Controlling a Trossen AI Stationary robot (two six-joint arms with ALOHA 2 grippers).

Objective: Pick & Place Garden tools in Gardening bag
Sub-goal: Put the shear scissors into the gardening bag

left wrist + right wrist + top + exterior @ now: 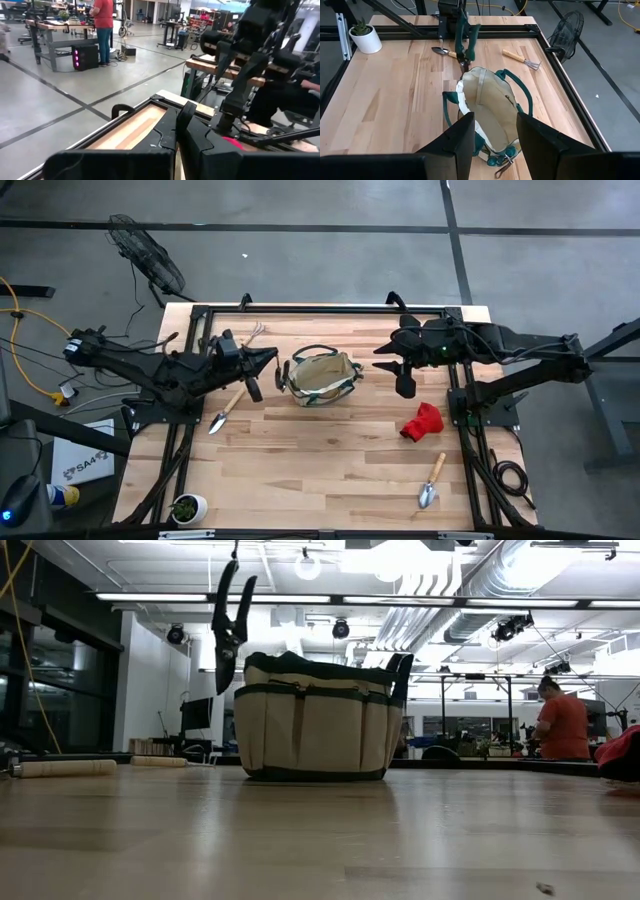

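Note:
The beige gardening bag [322, 377] with green trim stands open on its base at the table's middle. My left gripper [264, 363] is just left of it, shut on dark-handled pruning shears [228, 625], which hang beside the bag's left end [464, 65]. My right gripper [494, 135] hovers open just to the right of the bag with nothing between its fingers. Flat on the table lie one trowel [222, 415], a hand rake [255, 332], a red glove [422, 422] and a second trowel [430, 485]. My left gripper holds the shears by a thin strap at the end of a handle, coming level from the table's left. The shears hang upright below the fingers, blades [222, 680] pointing down, clear of the table. The gripper's body hides the exact place of contact.
A small potted plant [187, 507] stands at the near left corner. A black metal frame [300, 310] runs along the table's far and side edges. The bare wood in front of the bag is free. A person [562, 725] stands in the room beyond.

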